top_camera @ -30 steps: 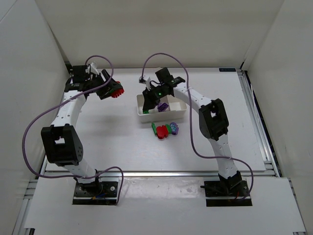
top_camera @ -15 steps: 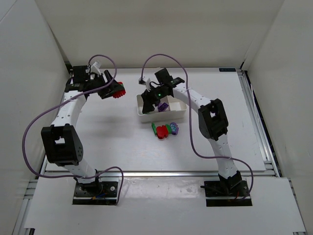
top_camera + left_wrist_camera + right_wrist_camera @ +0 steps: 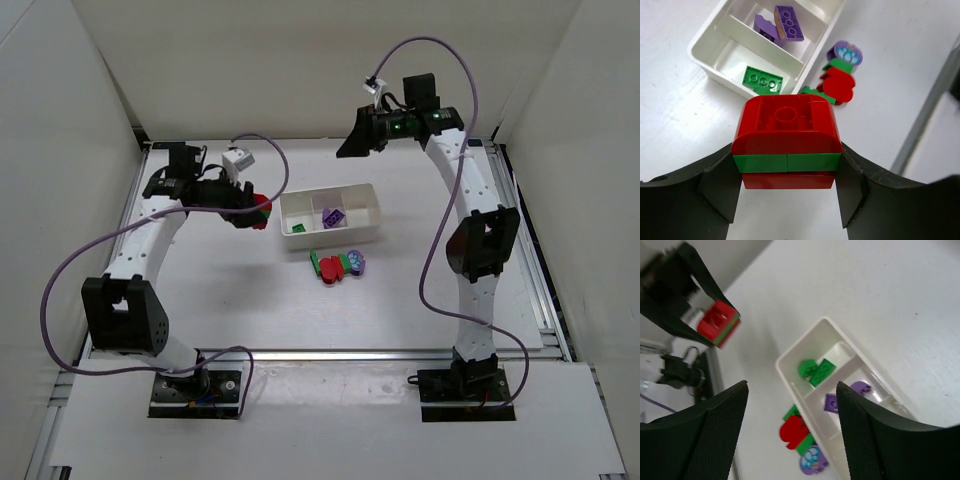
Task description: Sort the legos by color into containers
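- The white, matt bench (image 3: 230, 290) carried a loose cluster of small glossy plastic legos (image 3: 337, 265) just in front of the tray, touching one another.
- In that cluster a green studded piece (image 3: 316, 262) lay at the left, rounded red pieces (image 3: 332, 271) in the middle, and a round purple piece (image 3: 356, 263) at the right; its top bore a pale blue printed pattern, with no lettering that could be made out.
- Behind them sat the shallow white rectangular plastic tray (image 3: 335, 240), smooth-walled, with thin partitions making three compartments.
- Its left compartment held flat green studded bricks (image 3: 762, 81); its middle compartment held two purple studded bricks (image 3: 788, 22), one leaning on the other.
- The left tool (image 3: 250, 208) hung just left of the tray, above the bench, its black fingers (image 3: 715, 195) clamped on the sides of a three-layer stack (image 3: 786, 135): a red brick with a curved top and one round stud, a thin green layer, and a red brick beneath.
- The right tool (image 3: 352, 143) was held high beyond the tray's far side, its textured black fingers (image 3: 710, 435) spread wide with nothing between them.
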Robot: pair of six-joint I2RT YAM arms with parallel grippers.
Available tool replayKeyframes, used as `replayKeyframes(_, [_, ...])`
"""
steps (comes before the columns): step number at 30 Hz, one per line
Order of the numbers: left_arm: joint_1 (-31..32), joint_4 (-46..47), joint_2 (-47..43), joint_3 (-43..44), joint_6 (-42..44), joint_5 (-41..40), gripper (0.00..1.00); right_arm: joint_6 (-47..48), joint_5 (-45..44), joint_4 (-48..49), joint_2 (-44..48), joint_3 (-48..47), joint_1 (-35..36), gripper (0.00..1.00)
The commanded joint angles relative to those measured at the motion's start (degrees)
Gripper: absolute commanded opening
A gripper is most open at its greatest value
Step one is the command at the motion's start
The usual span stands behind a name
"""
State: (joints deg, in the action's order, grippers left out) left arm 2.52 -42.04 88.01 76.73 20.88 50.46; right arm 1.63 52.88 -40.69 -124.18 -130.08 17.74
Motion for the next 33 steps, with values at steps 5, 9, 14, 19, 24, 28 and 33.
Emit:
replayKeyframes(5, [9.2,0.5,-8.8,-3.2,17.5,-13.3,0.1,-16.9,5.7,-2.5,0.1,-3.3,6.1,0.75])
replayKeyframes(9, [14.2,4.9,-11.9,-6.8,17.7,-20.6,0.1,-20.5,6.0,-2.2,1.7,-0.2,9.1,0.75])
replayKeyframes(14, [17.7,11.3,-15.0,-10.1,16.6,-30.3,0.1,-24.0,7.8,-2.0,3.0,3.8,10.6,0.75])
replayKeyframes(19, [19.3,15.5,-16.4,-12.4,15.4,-33.8,0.1,-23.3,8.7,-4.3,2.3,3.0,11.2,0.74])
replayKeyframes(24, [19.4,17.0,-15.4,-11.9,13.3,-35.2,0.1,-20.5,8.6,-6.7,1.0,1.1,12.2,0.74])
replayKeyframes(28, [19.4,17.2,-14.7,-10.9,12.2,-34.4,0.1,-16.8,6.7,-8.8,0.1,-0.9,14.3,0.74])
replayKeyframes(33, [19.4,17.0,-13.9,-9.9,11.1,-32.7,0.1,-15.7,4.3,-8.6,-1.5,-2.4,15.2,0.75])
